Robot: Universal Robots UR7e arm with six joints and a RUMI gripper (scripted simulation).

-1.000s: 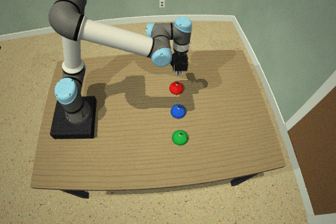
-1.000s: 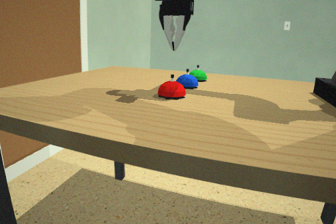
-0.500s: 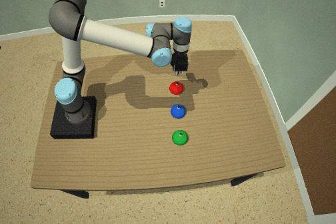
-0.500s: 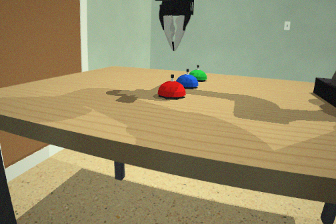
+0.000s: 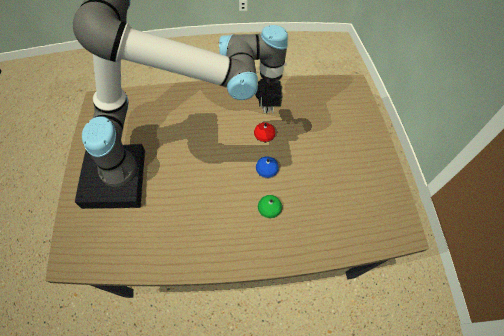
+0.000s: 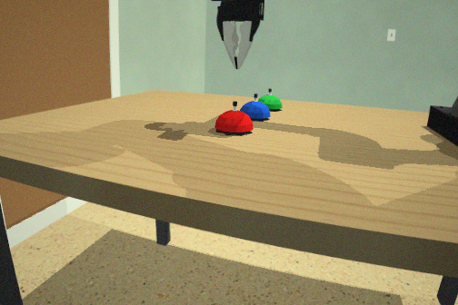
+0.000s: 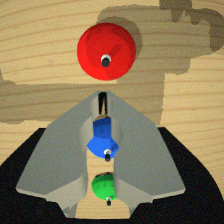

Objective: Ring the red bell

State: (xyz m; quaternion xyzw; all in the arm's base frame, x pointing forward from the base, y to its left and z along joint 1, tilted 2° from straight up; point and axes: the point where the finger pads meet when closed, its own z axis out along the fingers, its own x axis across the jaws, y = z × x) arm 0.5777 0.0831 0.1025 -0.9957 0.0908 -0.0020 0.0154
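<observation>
Three bells stand in a line on the table (image 5: 350, 212), right of centre in the top view. The first bell (image 5: 264, 132) is uppermost, the second bell (image 5: 267, 167) just below it, the third bell (image 5: 270, 206) lowest, each apart from its neighbour. The gripper (image 5: 268, 109) hangs above the first bell, clear of it, slightly toward the upper edge of the frame. The arm's base (image 5: 85, 197) sits on the table at the left, well apart from the bells.
</observation>
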